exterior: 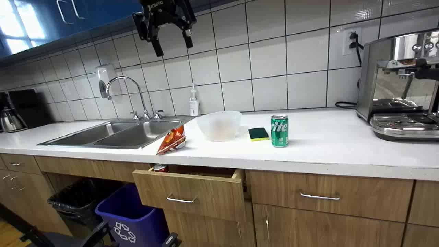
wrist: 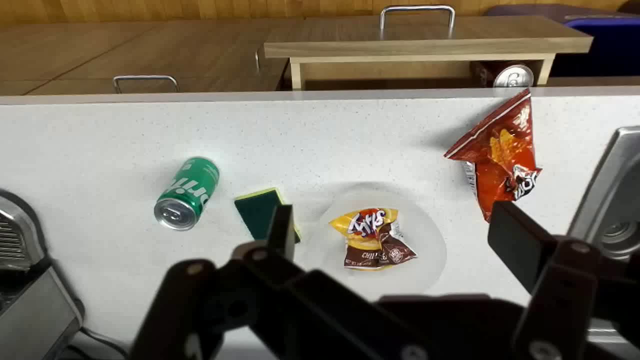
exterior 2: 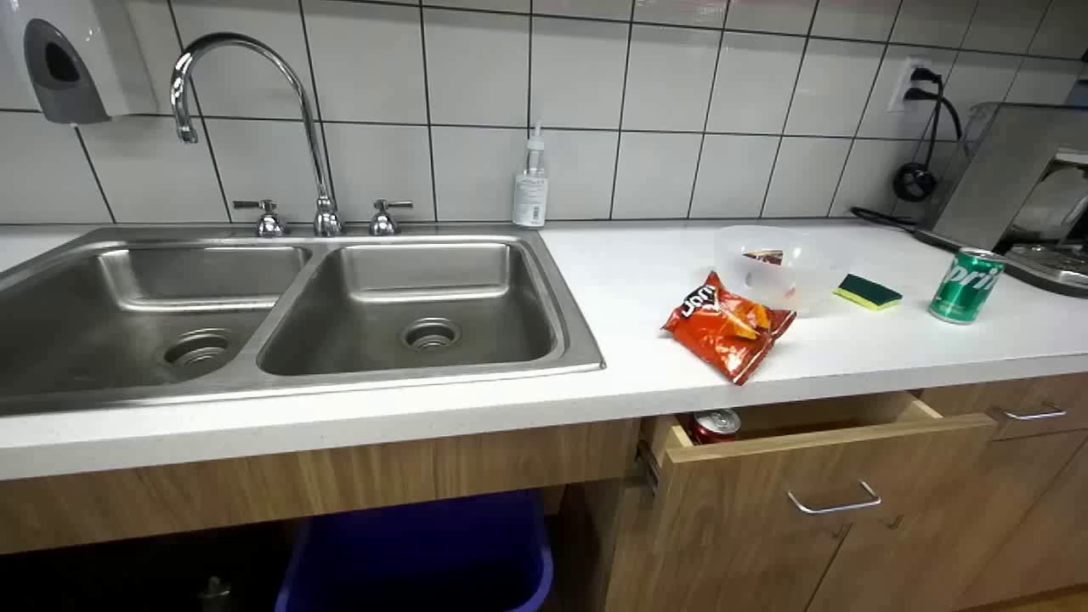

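Observation:
High over the counter, my gripper (exterior: 174, 47) stands open with nothing between its fingers; it is out of frame in the exterior view that looks onto the sink. Below it in the wrist view is a translucent bowl (wrist: 427, 245) holding a yellow and brown Fritos bag (wrist: 372, 240). A red Doritos bag (wrist: 505, 155) lies near the counter's front edge, beside the bowl. On the bowl's other side are a green and yellow sponge (exterior: 258, 134) and an upright green Sprite can (exterior: 280, 131). A red can (exterior 2: 716, 425) sits inside the pulled-out drawer (exterior 2: 824, 493).
A double steel sink (exterior 2: 280, 319) with a tall faucet (exterior 2: 310, 127) lies to one side, an espresso machine (exterior: 404, 85) to the other. A pump bottle (exterior 2: 531, 183) stands by the tiled wall. Blue cabinets (exterior: 68, 20) hang above; a blue bin (exterior: 133, 216) stands below.

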